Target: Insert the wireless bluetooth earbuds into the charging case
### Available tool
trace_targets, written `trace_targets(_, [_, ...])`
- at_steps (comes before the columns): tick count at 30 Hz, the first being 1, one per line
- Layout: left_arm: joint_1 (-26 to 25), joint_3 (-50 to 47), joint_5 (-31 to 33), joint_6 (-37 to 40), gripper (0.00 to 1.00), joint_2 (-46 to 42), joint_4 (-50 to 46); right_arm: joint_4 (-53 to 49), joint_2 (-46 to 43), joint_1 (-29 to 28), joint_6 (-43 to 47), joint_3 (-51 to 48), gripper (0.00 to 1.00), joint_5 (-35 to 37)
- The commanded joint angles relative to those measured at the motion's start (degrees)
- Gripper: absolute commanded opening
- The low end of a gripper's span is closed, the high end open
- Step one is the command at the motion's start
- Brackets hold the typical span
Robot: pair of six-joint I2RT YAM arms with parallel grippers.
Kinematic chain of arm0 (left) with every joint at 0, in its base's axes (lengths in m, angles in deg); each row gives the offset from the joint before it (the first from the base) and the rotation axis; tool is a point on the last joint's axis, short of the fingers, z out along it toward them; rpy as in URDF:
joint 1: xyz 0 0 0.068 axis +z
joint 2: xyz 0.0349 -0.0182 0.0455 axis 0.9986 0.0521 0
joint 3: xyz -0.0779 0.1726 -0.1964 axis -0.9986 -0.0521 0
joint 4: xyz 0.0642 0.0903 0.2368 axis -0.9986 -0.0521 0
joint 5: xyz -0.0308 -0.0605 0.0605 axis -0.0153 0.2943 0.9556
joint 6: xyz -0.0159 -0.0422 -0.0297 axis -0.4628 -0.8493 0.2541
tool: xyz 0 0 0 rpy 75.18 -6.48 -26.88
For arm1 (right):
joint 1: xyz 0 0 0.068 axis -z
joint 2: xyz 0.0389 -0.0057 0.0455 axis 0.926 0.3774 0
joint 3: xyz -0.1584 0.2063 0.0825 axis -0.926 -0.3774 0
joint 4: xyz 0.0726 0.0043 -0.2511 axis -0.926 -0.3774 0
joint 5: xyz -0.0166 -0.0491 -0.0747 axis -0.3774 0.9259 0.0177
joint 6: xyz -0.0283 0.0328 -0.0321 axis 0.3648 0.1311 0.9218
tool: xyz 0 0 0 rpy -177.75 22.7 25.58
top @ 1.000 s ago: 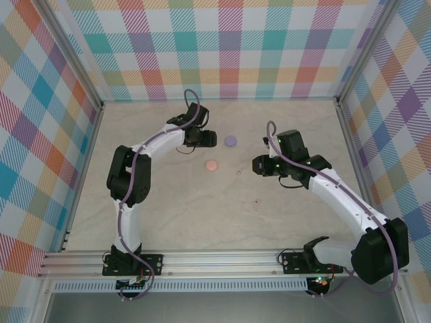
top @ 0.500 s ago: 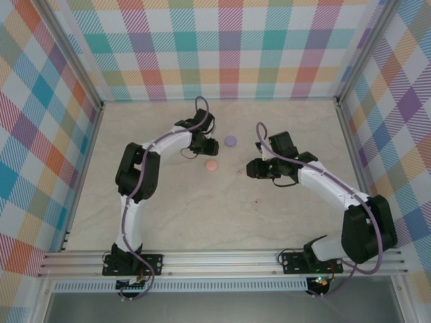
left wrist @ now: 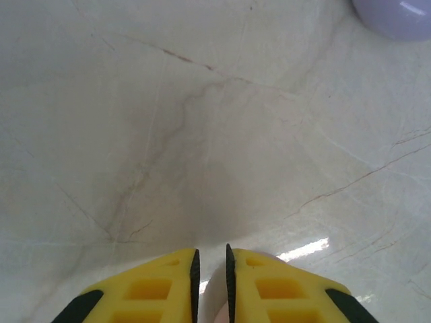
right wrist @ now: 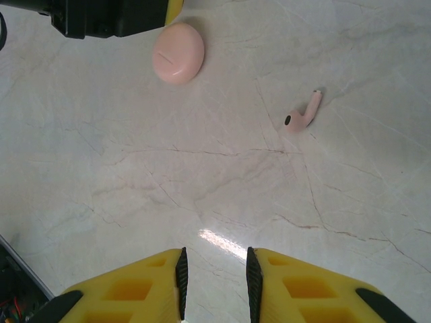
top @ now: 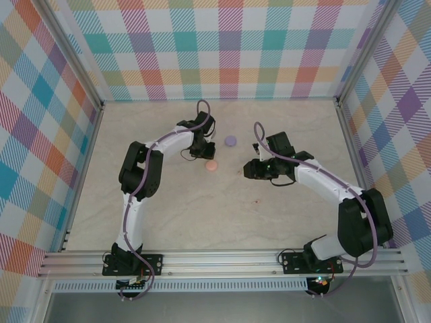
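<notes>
Earbud [right wrist: 303,113] lies loose on its side near the case [right wrist: 178,53], not in it. Right gripper [right wrist: 215,259] has fingers apart and empty, short of the case, likely lining up on the earbud. Left gripper [left wrist: 211,259] sits just beside the case, fingers nearly together. Can't tell if it's clamping; probably there to steady the case.

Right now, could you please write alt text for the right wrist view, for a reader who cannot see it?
A pink stemmed earbud lies on a pale marbled table, with a closed pink round case to its upper left. The right claw is open and empty at the bottom edge; the left arm's dark body crosses the top left corner.
</notes>
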Motion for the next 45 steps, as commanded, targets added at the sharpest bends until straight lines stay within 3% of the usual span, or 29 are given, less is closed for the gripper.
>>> trace_targets(1, [0.5, -2.9, -1.5, 0.3, 0.19, -3.0, -2.2, -0.2, 1.5, -0.8, -0.1, 2.1, 0.33, -1.7])
trace_targets(14, [0.3, -12.7, -5.7, -2.5, 0.19, -9.8, 0.8, -1.3, 11.3, -5.3, 0.4, 8.2, 0.32, -2.7])
trace_targets(22, [0.3, -17.0, -6.9, -4.6, 0.21, -12.0, 3.2, -3.8, 22.5, -9.3, -1.3, 16.5, 0.22, -0.3])
trace_targets(30, [0.1, -19.5, -8.3, -6.4, 0.21, -13.5, 5.2, -4.5, 30.3, -9.6, -4.4, 22.2, 0.15, 2.4])
trace_targets(45, [-1.3, -22.5, -9.8, -7.8, 0.21, -15.2, 5.8, -8.5, 38.3, -9.6, -6.3, 31.3, 0.14, 7.0])
